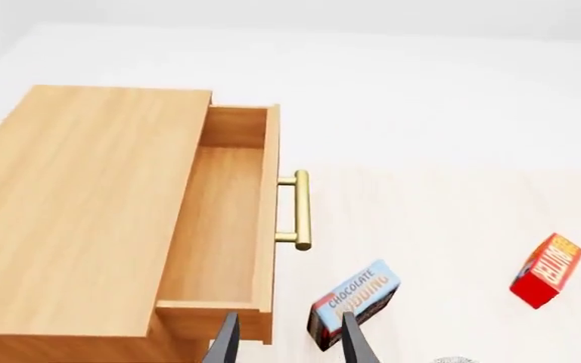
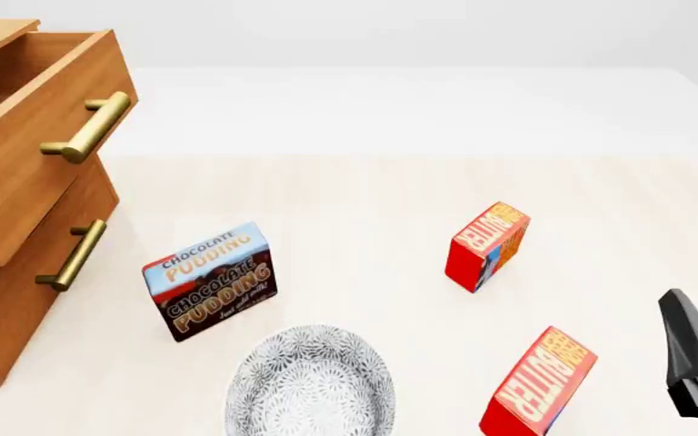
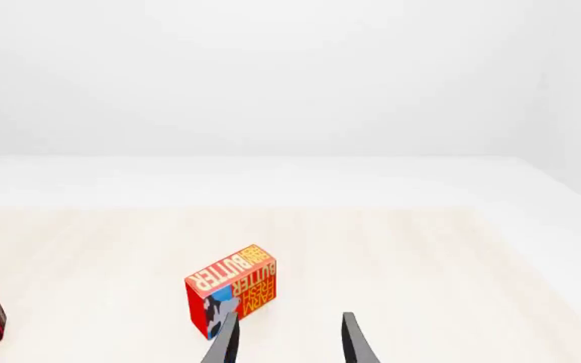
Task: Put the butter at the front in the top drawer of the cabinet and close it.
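Note:
Two red butter cartons stand on the table. The butter at the front [image 2: 541,386] is nearest me, and the other carton [image 2: 489,245] is farther back. The cabinet [image 2: 10,300] stands at the left with its top drawer [image 2: 46,136] pulled open and its plain wood inside [image 1: 220,219] empty. My right gripper [image 3: 290,344] is open and empty, its dark fingers [image 2: 685,331] showing right of the front butter and apart from it. Over the drawer's near corner, my left gripper [image 1: 290,348] is also open and empty. It is out of the front view.
A blue-and-brown chocolate pudding box [image 2: 210,280] stands between the cabinet and the cartons. A patterned grey plate [image 2: 310,386] lies in front of it. The lower drawer [image 2: 22,272] is shut, and brass handles [image 2: 88,127] stick out from both drawers.

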You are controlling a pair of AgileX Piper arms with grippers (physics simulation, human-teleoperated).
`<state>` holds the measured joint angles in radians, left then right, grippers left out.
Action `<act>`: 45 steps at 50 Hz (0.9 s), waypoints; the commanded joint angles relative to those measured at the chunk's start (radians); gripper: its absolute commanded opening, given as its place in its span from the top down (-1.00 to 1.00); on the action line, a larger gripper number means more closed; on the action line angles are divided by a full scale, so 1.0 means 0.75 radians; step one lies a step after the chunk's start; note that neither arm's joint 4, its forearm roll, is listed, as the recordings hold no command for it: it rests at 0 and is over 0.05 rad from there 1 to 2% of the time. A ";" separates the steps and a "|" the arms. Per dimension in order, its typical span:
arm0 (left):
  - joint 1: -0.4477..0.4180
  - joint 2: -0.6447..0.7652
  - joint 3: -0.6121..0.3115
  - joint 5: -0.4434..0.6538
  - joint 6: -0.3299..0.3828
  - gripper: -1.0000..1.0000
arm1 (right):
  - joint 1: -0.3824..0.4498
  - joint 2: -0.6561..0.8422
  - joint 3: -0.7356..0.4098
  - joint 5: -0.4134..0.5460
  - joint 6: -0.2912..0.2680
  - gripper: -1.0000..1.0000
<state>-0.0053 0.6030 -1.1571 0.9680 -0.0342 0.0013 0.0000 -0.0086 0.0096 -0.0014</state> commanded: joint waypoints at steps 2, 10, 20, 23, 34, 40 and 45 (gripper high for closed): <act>-0.035 0.113 -0.127 0.096 -0.019 -1.00 | 0.000 0.002 0.002 -0.004 0.000 -1.00; -0.052 0.166 -0.148 0.137 -0.020 -1.00 | 0.000 0.002 0.002 -0.005 0.000 -1.00; -0.111 0.242 -0.148 0.155 -0.031 -1.00 | 0.000 0.002 0.002 -0.005 0.000 -1.00; -0.106 0.252 -0.154 0.164 -0.029 -1.00 | -0.001 0.002 0.002 -0.005 0.001 -1.00; -0.099 0.314 -0.176 0.188 -0.045 -1.00 | 0.000 0.002 0.002 -0.005 0.000 -1.00; -0.090 0.361 -0.202 0.189 -0.038 -1.00 | -0.001 0.002 0.002 -0.004 0.000 -1.00; -0.076 0.399 -0.222 0.181 -0.031 -1.00 | 0.000 0.002 0.002 -0.004 0.000 -1.00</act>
<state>-0.0741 0.8494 -1.3024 1.1084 -0.0645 0.0013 0.0000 -0.0086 0.0096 -0.0015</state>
